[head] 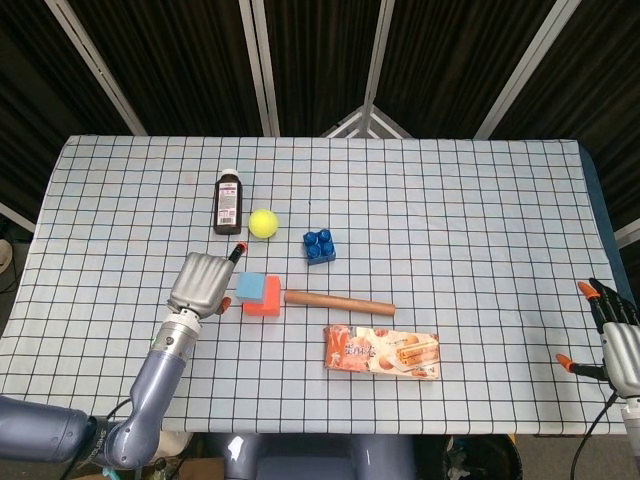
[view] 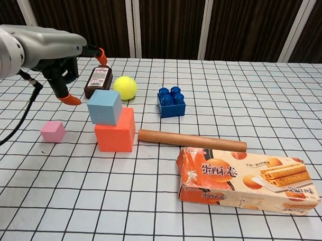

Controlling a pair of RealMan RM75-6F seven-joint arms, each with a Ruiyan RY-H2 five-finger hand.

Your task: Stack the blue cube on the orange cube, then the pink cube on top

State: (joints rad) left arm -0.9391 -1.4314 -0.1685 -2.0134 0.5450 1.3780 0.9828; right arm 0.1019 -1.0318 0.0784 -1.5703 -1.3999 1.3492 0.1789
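blue cube [view: 104,106] sits on the orange cube [view: 115,132], overhanging toward the table's left edge, left hand [view: 65,69] spread and empty just beside it, the pink cube [view: 52,131] lying nearer that edge.

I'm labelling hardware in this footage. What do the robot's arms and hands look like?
The left arm is a smooth blue-grey tube, and a black cable hangs from it. The left hand has a silver-grey metal back and dark fingers with orange tips. The right hand is also grey with black, orange-tipped fingers.
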